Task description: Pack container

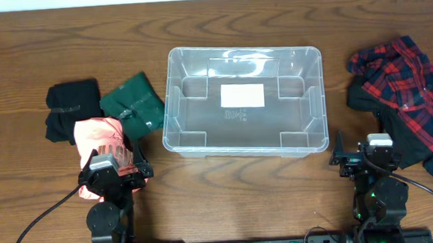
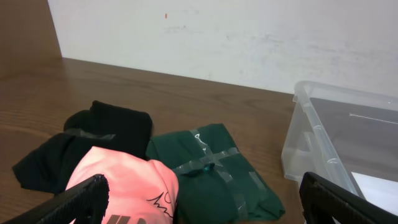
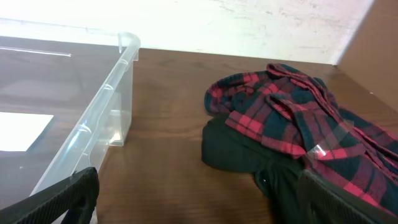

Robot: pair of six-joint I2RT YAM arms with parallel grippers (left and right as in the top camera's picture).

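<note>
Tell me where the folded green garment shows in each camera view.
Overhead: the green garment lies left of the container, beside black clothing.
Left wrist: green garment at lower centre, container at right.
Right wrist: not in view.
Shared landmark: the container, in all three.

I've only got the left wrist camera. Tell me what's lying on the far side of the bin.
Observer: A red plaid shirt lies crumpled on top of a black garment, to the right of the bin and apart from it.
Operator: Now tell me what's packed in the bin.
Observer: Nothing. Only a white label shows on its base.
Operator: Report the right gripper.
Observer: The right gripper is open and holds nothing, near the bin's front right corner and facing the black garment.
</note>
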